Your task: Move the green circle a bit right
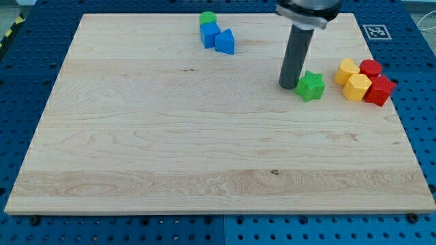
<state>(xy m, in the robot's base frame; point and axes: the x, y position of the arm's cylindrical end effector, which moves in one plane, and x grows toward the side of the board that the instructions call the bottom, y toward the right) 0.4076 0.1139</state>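
Observation:
The green circle (208, 18) sits near the view's top, left of centre, touching the top of a blue block (210, 34). A second blue block (225, 41) sits just right of that one. My tip (287, 84) rests on the board far to the right and below the green circle. It stands right beside the left side of a green star (311, 86).
At the view's right is a cluster of two yellow blocks (347, 69), (357, 86) and two red blocks (370, 68), (379, 90). A marker tag (374, 31) lies at the board's top right corner. The wooden board (170, 136) ends at a blue perforated table.

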